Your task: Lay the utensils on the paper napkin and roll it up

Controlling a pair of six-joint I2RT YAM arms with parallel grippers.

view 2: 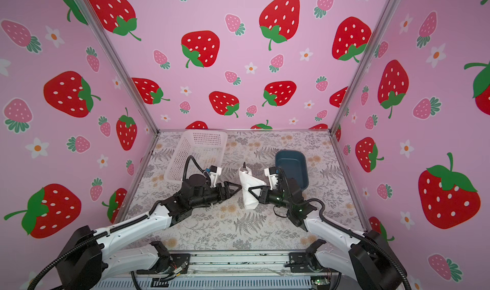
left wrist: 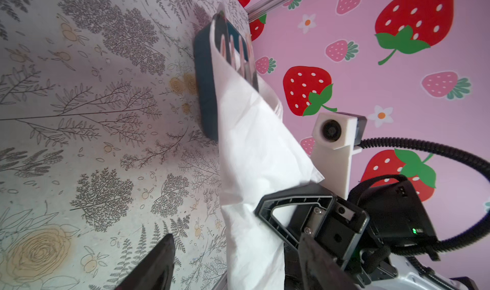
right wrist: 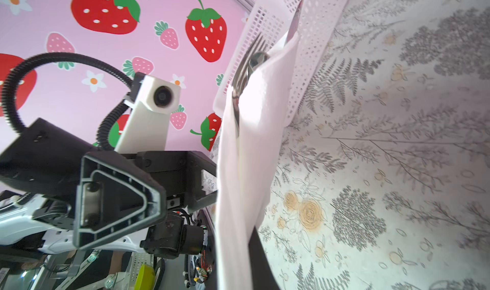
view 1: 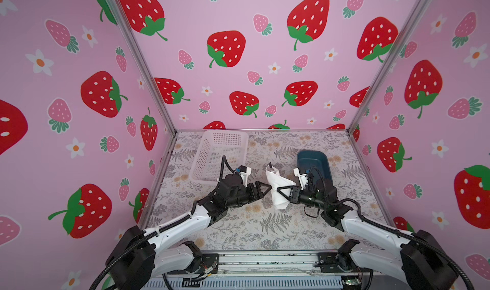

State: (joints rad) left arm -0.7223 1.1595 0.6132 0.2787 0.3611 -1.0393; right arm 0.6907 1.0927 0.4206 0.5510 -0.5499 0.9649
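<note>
Booth: you have three pink walls (view 1: 238, 15) printed with red and pink strawberries and small white flowers. Bare metal corner posts (view 1: 146, 71) run down to the back corners of the table (view 1: 238, 230).

Surface: a pale cover with grey ferns, sprigs and ochre blossoms, lying flat. A metal rail (view 1: 265, 259) runs along the near edge, with both arm bases mounted on it, left and right.

Back left on the cover stands the white basket (view 1: 212, 153), perforated and close to the back wall. Back right sits the dark blue tub (view 1: 313, 160), its near end hidden behind your right arm.

Between them, mid-table, is the paper napkin (view 1: 278, 190), wrapped into a loose white bundle whose long axis runs away from you. The fork (right wrist: 248, 63) tines and the spoon (right wrist: 259, 58) bowl stick out of its far end side by side. Their handles are hidden inside the wrap.

Your right gripper (view 1: 280, 190) is clenched on the near half of the bundle, coming in from the right.

Your left gripper (view 1: 266, 188) is released, with its jaws spread and its tips just beside the bundle on the left. In the left wrist view its fingers stand on either side of the paper, and you cannot tell whether one brushes it.

You also cannot tell whether the bundle's near end rests on the cover or hangs clear.
</note>
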